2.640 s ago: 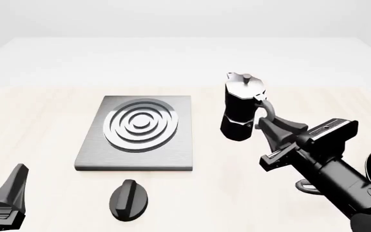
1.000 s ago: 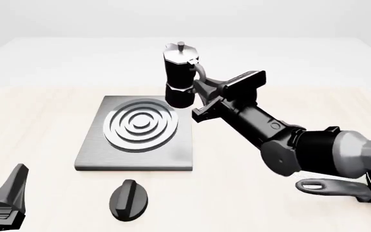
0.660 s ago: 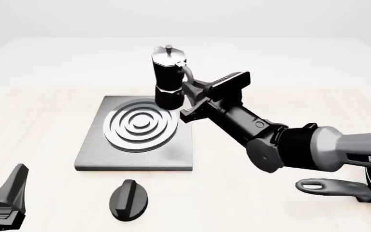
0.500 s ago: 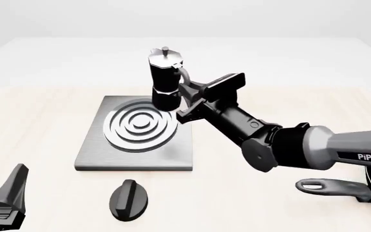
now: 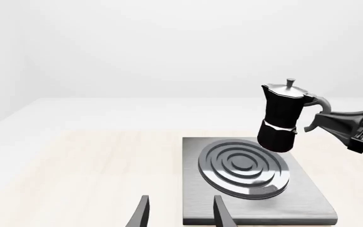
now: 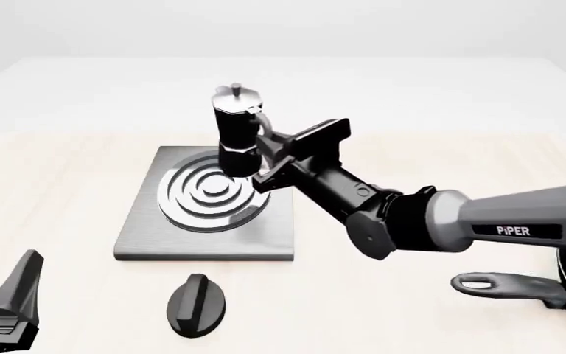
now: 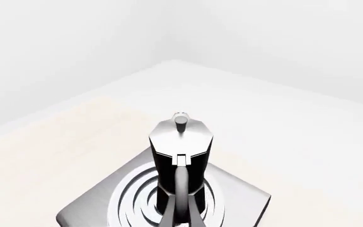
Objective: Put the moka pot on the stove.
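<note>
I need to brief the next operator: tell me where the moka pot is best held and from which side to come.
Grip the moka pot by its curved handle, coming from the right, as the right hand does now. The handle sticks out on that side, away from the spout, and is thin enough to pinch, while the faceted body looks too wide. This keeps the pot upright over the stove.

This is a make-believe kitchen made on a computer, because a pale wood table (image 6: 57,192) in a plain white room holds cooking things: a stove (image 6: 209,203), a moka pot (image 6: 236,129), a black knob (image 6: 197,304) and a pan (image 6: 519,284).
</note>
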